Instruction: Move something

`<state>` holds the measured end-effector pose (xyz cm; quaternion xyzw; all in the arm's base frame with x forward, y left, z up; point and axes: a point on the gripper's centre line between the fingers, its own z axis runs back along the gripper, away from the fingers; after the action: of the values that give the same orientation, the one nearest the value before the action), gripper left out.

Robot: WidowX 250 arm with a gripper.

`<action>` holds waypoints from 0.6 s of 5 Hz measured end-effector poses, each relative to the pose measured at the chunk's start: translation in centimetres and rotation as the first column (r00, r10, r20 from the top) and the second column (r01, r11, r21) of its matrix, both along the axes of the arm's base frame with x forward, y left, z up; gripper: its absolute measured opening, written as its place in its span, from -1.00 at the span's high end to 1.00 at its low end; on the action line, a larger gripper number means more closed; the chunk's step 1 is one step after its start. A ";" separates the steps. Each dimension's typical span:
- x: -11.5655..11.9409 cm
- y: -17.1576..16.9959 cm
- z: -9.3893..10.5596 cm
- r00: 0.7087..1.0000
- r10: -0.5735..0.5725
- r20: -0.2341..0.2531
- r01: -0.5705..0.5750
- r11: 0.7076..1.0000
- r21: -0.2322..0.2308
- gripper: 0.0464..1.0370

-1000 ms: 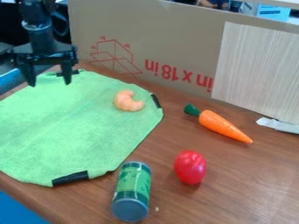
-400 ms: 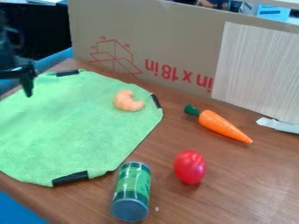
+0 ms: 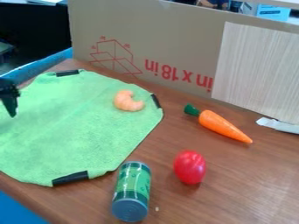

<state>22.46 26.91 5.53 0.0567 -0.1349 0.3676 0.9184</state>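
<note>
The black gripper (image 3: 8,97) is at the left edge of the view, partly cut off, over the left side of the green cloth (image 3: 76,122). An orange shrimp (image 3: 127,101) lies on the cloth near its right corner. Right of the cloth, an orange carrot (image 3: 220,124) with a green top rests on the brown table. A red tomato-like toy (image 3: 189,167) is nearer the front. Beside the cloth's front right edge lies a green can (image 3: 132,190) with a grey end. The gripper is apart from all of these toys.
A cardboard panel (image 3: 158,48) stands along the table's back edge, with a pale wood-grain board (image 3: 257,70) at its right. A whitish strip (image 3: 279,125) lies at the right edge. Black tape pieces mark the cloth's rim.
The gripper has moved left and somewhat toward the front, partly out of view. The cloth, shrimp, carrot, red toy and can have stayed where they were.
</note>
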 end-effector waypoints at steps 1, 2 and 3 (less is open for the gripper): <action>-1.0 0.0 -0.5 1.000 -0.015 0.006 0.014 1.000 0.022 -0.92; -1.7 0.3 -0.7 1.000 -0.021 0.002 0.020 0.999 0.025 -0.92; -2.0 0.4 -0.7 1.000 -0.013 -0.009 0.013 1.000 0.014 -0.92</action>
<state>20.42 27.32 4.86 0.0638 -0.1339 0.3602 0.9210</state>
